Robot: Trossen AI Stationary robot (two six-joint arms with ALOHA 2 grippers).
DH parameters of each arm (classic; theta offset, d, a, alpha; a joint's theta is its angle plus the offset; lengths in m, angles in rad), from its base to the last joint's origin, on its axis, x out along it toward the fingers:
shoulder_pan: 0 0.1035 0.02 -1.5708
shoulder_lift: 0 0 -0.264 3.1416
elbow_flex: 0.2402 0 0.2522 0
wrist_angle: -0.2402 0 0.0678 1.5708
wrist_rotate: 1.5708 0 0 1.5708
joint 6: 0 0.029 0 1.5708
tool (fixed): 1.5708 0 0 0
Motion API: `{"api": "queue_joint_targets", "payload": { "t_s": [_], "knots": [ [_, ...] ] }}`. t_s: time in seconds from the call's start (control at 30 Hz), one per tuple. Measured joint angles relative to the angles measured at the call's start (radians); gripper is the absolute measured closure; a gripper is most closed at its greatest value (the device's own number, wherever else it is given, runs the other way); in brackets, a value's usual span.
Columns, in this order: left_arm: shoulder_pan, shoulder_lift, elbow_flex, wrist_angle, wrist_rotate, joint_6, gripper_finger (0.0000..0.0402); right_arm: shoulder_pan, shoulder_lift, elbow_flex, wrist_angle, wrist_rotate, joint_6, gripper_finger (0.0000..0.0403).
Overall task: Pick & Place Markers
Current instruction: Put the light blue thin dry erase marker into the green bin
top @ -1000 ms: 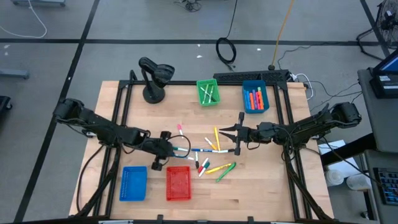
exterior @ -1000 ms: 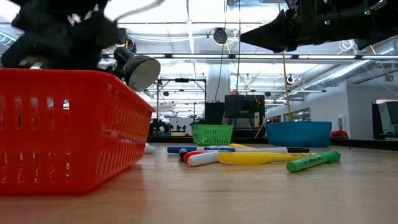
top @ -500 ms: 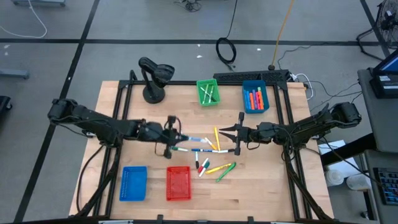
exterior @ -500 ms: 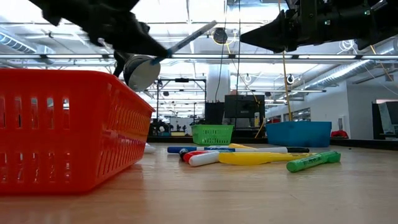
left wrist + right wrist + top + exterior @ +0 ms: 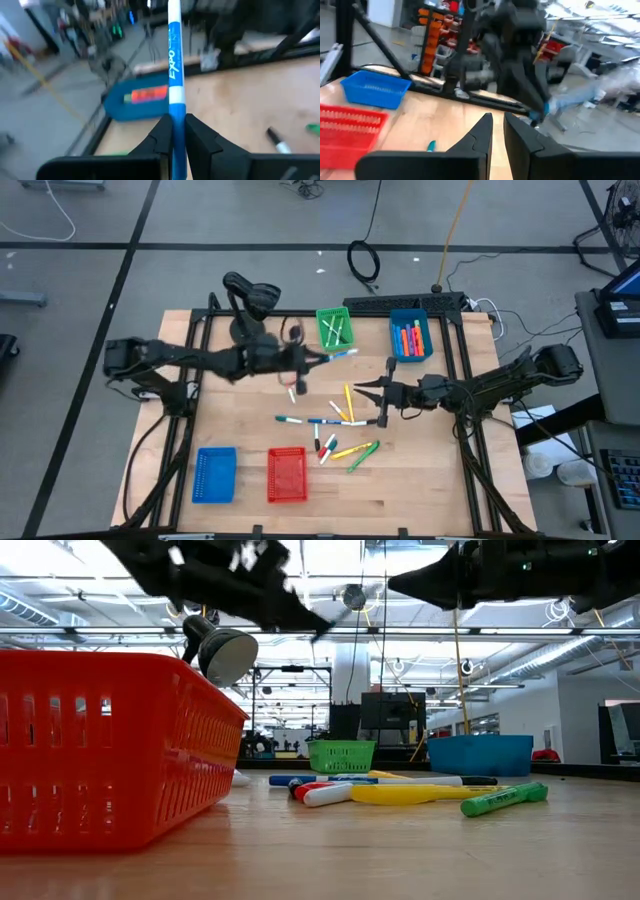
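Blue marker [image 5: 174,75] clamped in raised left tool [image 5: 303,360].

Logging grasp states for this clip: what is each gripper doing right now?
Left gripper: shut on the blue marker, carried above the table.
Right gripper: shut, holding nothing, hovering over the loose markers.

Even, bright overhead light is cast on the table [image 5: 240,430], where only faint shadows are seen. In the low view, glare is thrown by ceiling lights [image 5: 330,560], and the red basket [image 5: 110,745] close by is rendered soft. Motion blur is seen in both wrist views.
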Motion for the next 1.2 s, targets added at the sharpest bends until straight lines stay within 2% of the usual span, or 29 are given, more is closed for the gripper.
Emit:
{"api": "queue_joint_targets", "payload": {
  "t_s": [0.1,0.33,0.5,0.73,0.87,1.03,1.2],
  "knots": [
    [0.056,0.088,0.101,-0.026,0.031,-0.032,0.0372,0.007,-0.033,0.000,-0.023,0.067,-0.025,0.0369],
    [0.160,0.285,0.388,-0.286,0.045,-0.155,0.0372,0.019,-0.151,0.000,-0.085,0.244,-0.101,0.0369],
    [0.225,0.401,0.541,-0.425,0.044,-0.320,0.0372,0.027,-0.229,0.000,-0.226,0.241,-0.054,0.0369],
    [0.292,0.452,0.566,-0.597,0.004,-0.613,0.0355,0.045,-0.287,0.000,-0.299,0.241,-0.026,0.0369],
    [0.309,0.452,0.567,-0.703,-0.039,-0.661,0.0364,0.051,-0.295,0.000,-0.294,0.240,-0.026,0.0369],
    [0.297,0.452,0.567,-0.704,-0.038,-0.690,0.0371,0.051,-0.294,0.000,-0.274,0.240,-0.022,0.0369],
    [0.284,0.452,0.567,-0.702,-0.056,-0.691,0.0326,0.054,-0.291,0.000,-0.276,0.240,-0.019,0.0369]
  ]
}}
